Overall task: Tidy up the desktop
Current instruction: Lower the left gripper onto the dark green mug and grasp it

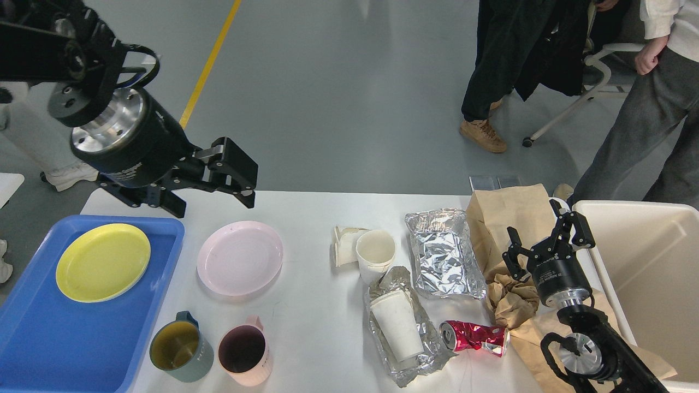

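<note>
Spanning the lower view: desktop (311,218), white, stiff, smooth, likely slippery under light litter; not a thing to lift, only to clear.

Sitting on its left end: blue tray (33,338), carrying a yellow plate (102,262). Standing at its right edge: cream bin (655,262), apparently empty where visible.

Lying at right, partly under the right arm: brown bag (510,210), soft and crumpled, probably light; pinching a fold looking best. Beside it: foil sheet (445,254), thin, crushable, easy to pinch at an edge.

Resting left of centre: pink plate (240,257), rigid, shallow, probably needing a rim grip.

Lying in more foil: paper cup (397,323), light, easily dented. Standing above it: second cup (375,251), touching a flattened one (344,245). Standing near the front edge: green mug (177,349) and pink mug (244,355), hard, heavier; handles or rims offering hold.

Lying near the bag: red can (474,337), crushed, light, liable to roll.

Hovering over the far-left edge: left gripper (226,177), fingers spread wide, holding nothing. Hovering over the crumpled bag: right gripper (543,237), fingers spread wide, empty, touching nothing visible.
</note>
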